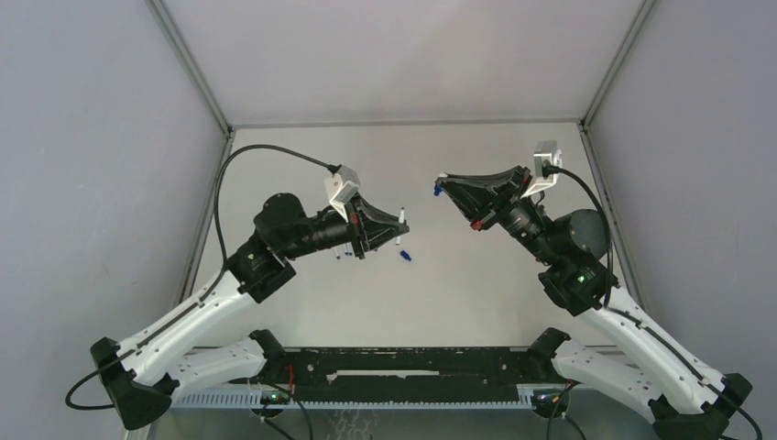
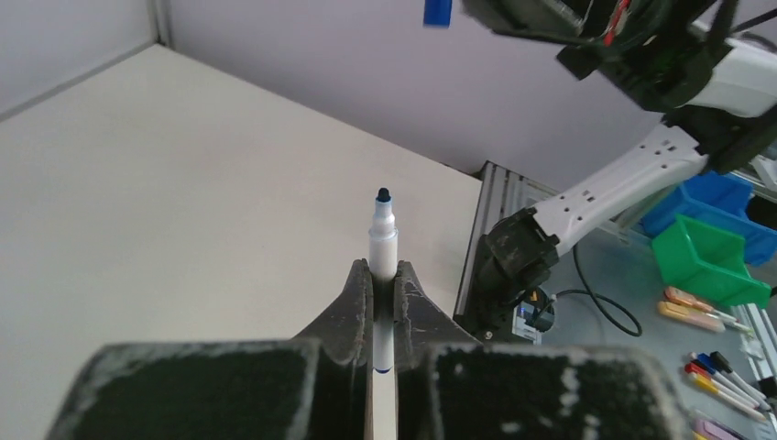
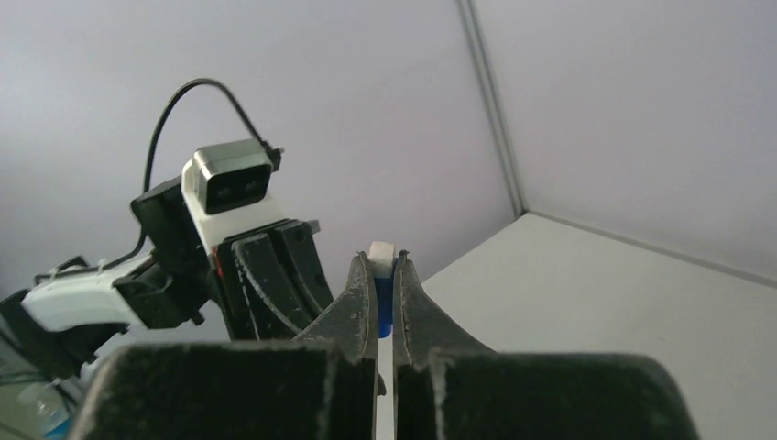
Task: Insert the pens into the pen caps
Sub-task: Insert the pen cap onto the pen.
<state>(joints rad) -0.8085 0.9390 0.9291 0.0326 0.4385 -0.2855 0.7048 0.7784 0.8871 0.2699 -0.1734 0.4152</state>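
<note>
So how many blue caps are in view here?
2: one cap pinched in the raised right gripper; one blue piece on the table by the left gripper, likely a cap. Others may be hidden under the left arm.

- Left arm (image 1: pixel 183 321) and right arm (image 1: pixel 641 335): white links, black joints.
- Black cable (image 1: pixel 266 149) loops, upper left, to a white wrist camera (image 1: pixel 341 191).
- Left gripper (image 2: pixel 383 268): black wedge fingers (image 2: pixel 344 316), seemingly scuffed grey.

Left tool (image 1: pixel 399 229): pen (image 1: pixel 401 214); right tool (image 1: pixel 443 186): cap (image 1: pixel 438 192)
</note>
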